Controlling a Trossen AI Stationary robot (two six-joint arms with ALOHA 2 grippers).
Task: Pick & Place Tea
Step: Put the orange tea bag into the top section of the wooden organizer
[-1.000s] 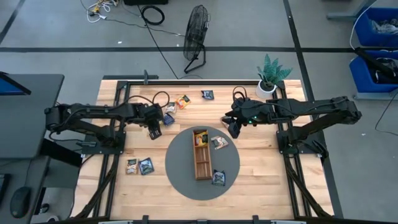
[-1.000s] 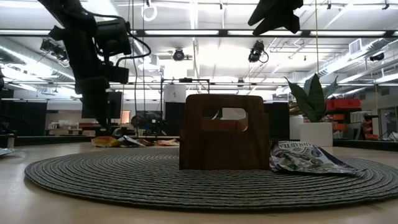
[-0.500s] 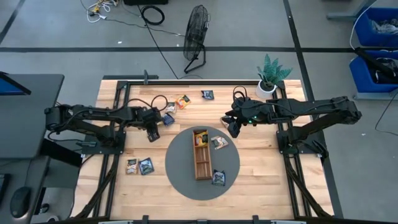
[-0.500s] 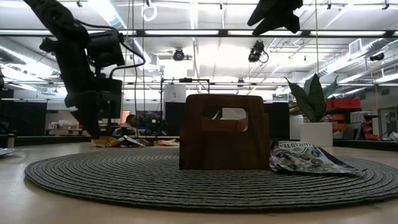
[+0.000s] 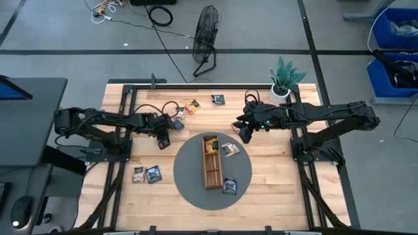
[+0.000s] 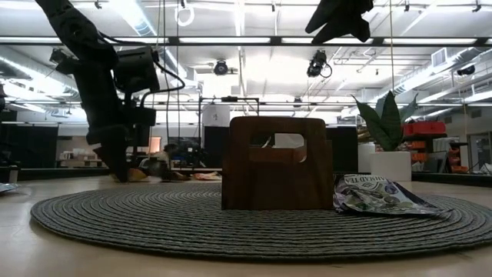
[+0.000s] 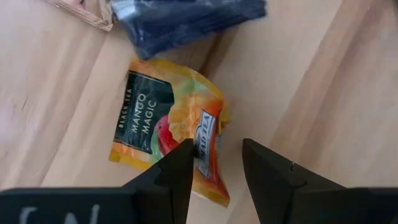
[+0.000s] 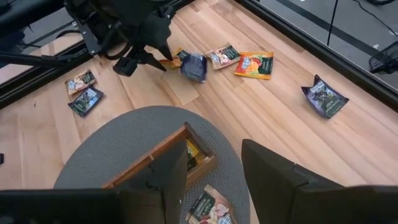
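Observation:
An orange tea sachet lies flat on the wood left of the round mat. My left gripper is open low over it, one finger on each side of its crumpled edge. In the right wrist view that gripper shows beside a dark blue sachet. My right gripper hangs open, high over the mat's far right. The wooden tray stands on the mat with a yellow sachet in its far end. My left gripper comes down on the orange sachet from above, slanting, its fingers standing across the sachet's raised edge. One fingertip shows over the sachet. I cannot tell whether it touches. The sachet lies on the table.
More sachets lie about: two near the left front, an orange one and a dark one at the far side, two on the mat. A potted plant stands at the far right corner.
My left gripper has gone down toward the table, over the orange sachet, staying open the same width. My right arm has kept still.

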